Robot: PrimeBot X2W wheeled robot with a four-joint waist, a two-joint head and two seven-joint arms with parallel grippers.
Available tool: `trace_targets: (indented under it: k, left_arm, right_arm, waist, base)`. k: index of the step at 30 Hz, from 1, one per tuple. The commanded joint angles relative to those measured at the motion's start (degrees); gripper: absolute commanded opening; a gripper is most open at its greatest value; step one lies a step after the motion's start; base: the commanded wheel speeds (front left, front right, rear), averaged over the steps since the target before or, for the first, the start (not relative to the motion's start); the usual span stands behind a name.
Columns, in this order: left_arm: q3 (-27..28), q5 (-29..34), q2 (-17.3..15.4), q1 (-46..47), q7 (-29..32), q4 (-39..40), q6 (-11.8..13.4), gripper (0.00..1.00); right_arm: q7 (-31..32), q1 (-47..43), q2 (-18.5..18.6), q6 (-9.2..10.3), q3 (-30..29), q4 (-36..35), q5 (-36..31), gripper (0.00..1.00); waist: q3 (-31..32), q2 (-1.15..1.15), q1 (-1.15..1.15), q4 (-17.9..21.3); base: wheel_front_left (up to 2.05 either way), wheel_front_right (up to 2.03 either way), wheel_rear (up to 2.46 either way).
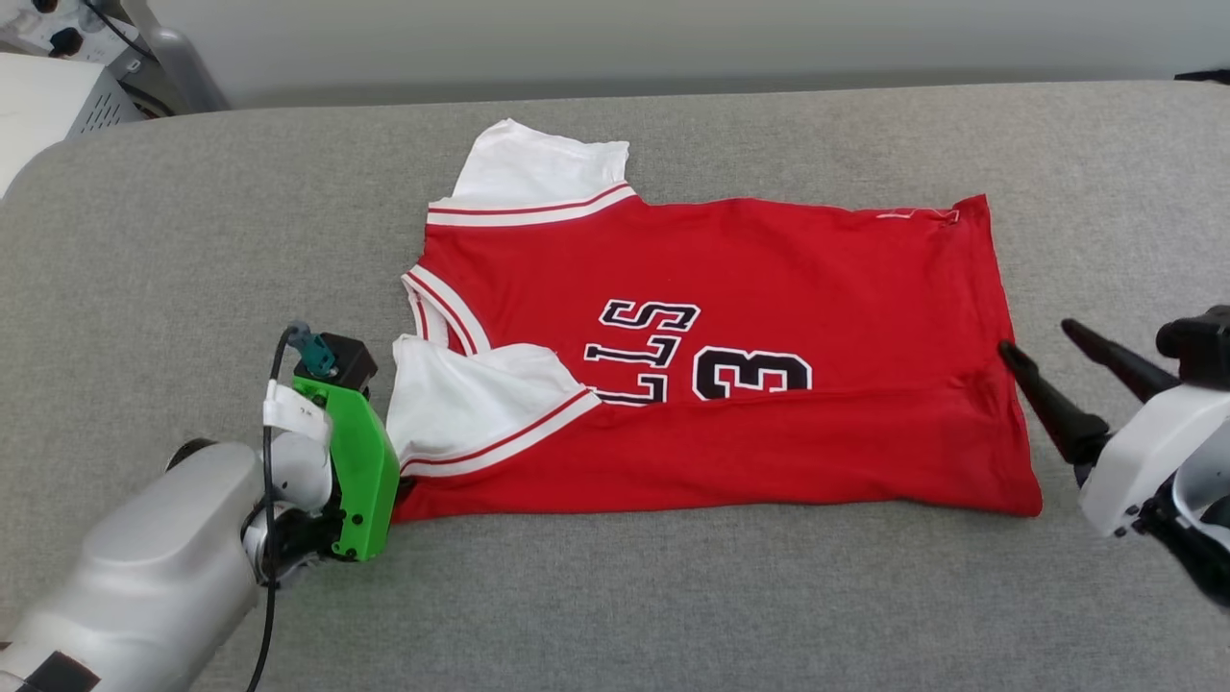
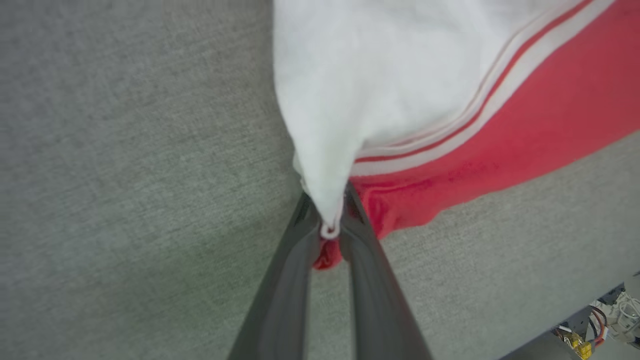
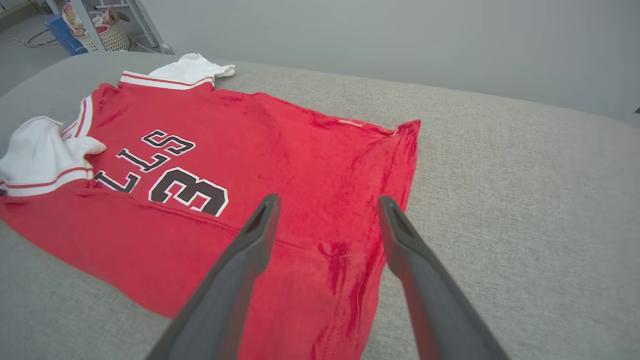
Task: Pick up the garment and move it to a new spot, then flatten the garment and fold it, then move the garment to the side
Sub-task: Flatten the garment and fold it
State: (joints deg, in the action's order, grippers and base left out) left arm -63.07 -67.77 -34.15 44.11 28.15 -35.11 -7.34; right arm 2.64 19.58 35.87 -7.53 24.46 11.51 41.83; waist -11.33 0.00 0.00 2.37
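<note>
The garment (image 1: pixel 730 384), a red jersey with white sleeves and black letters, lies spread on the grey table (image 1: pixel 673 596), collar to the left and hem to the right. Its near long edge is folded up over part of the letters. In the left wrist view my left gripper (image 2: pixel 329 212) is shut on the garment (image 2: pixel 450 100), pinching the near sleeve's white corner and a bit of red cloth. In the head view the green wrist mount (image 1: pixel 360 471) hides those fingers. My right gripper (image 1: pixel 1036 338) stands open at the hem, its fingers spread mostly over bare table, one tip at the red cloth's edge.
The grey padded table runs wide on all sides of the garment. Pale equipment (image 1: pixel 48 106) stands past the back left corner, and shelves with baskets (image 3: pixel 100 25) beyond it. Loose wires (image 2: pixel 600 320) show below the table's edge.
</note>
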Motion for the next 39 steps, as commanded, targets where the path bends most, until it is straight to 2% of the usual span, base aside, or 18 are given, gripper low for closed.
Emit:
trace_targets:
  k: [1, 6, 9, 13, 15, 19, 25, 30, 34, 37, 39]
  left_arm:
    - [-0.6, 0.8, 0.3, -1.5, -1.7, 1.3, -0.1, 0.00]
    - [-0.4, 1.5, -1.9, -1.0, -5.6, 5.8, -0.1, 0.00]
    - [-0.3, 2.1, -3.1, -0.8, -7.0, 8.2, -0.1, 0.00]
    - [-0.6, 3.0, -4.2, -0.9, -7.6, 10.7, 0.0, 0.00]
    - [-0.6, 3.4, -4.5, -0.9, -7.8, 11.7, 0.3, 0.00]
    - [-0.8, 4.1, -4.7, -1.0, -8.3, 13.1, 0.9, 0.00]
    - [-0.7, 4.2, -5.0, -1.0, -8.6, 14.2, 1.4, 0.00]
    - [-0.6, 3.9, -5.0, -1.7, -9.2, 14.0, 1.5, 0.00]
    - [-0.7, 3.4, -4.9, -2.7, -9.8, 13.5, 1.5, 0.00]
    - [-0.7, 2.9, -5.0, -3.6, -10.3, 12.9, 1.5, 0.00]
    - [-0.5, 2.5, -5.1, -4.3, -10.9, 12.6, 1.6, 0.00]
  right_arm:
    - [1.0, 1.6, 1.1, 0.04, -0.6, -0.3, -0.9, 1.00]
    - [8.9, 3.5, 4.3, 0.04, -0.6, -1.6, -1.0, 1.00]
    - [17.5, 3.5, 6.2, 0.04, 0.2, -2.3, 0.7, 1.00]
    - [28.0, 2.8, 7.2, 0.04, 0.7, -1.8, 5.1, 1.00]
    - [31.1, 2.4, 7.0, 0.04, 0.5, -0.9, 6.6, 1.00]
    - [33.5, 2.3, 5.6, 0.04, 0.1, 2.2, 6.6, 1.00]
    - [32.5, 2.7, 1.3, 0.04, 0.8, 8.9, 5.3, 1.00]
    - [31.7, 1.5, -2.5, 0.04, 3.3, 14.4, 6.1, 1.00]
    - [30.5, 0.3, -3.5, 0.04, 5.9, 16.7, 6.9, 1.00]
    - [27.8, 0.8, -3.0, 0.04, 6.7, 16.7, 7.3, 0.00]
    - [25.8, 1.3, -2.2, 0.04, 7.1, 16.1, 7.3, 0.00]
  waist:
    - [0.8, 0.00, 0.00, -0.4]
    - [1.9, 0.00, 0.00, -1.2]
    - [2.1, 0.00, 0.00, -1.5]
    - [1.8, 0.00, 0.00, -1.9]
    - [1.3, 0.00, 0.00, -2.2]
    - [0.2, 0.00, 0.00, -2.6]
    - [-1.4, 0.00, 0.00, -3.2]
    - [-2.2, 0.00, 0.00, -3.5]
    - [-2.2, 0.00, 0.00, -3.5]
    - [-1.5, 0.00, 0.00, -3.2]
    - [-0.8, 0.00, 0.00, -3.0]
  base:
    - [0.00, 0.00, 0.00]
    - [0.00, 0.00, 0.00]
    - [0.00, 0.00, 0.00]
    - [0.00, 0.00, 0.00]
    - [0.00, 0.00, 0.00]
    - [0.00, 0.00, 0.00]
    - [0.00, 0.00, 0.00]
    - [0.00, 0.00, 0.00]
    - [0.00, 0.00, 0.00]
    - [0.00, 0.00, 0.00]
    - [0.00, 0.00, 0.00]
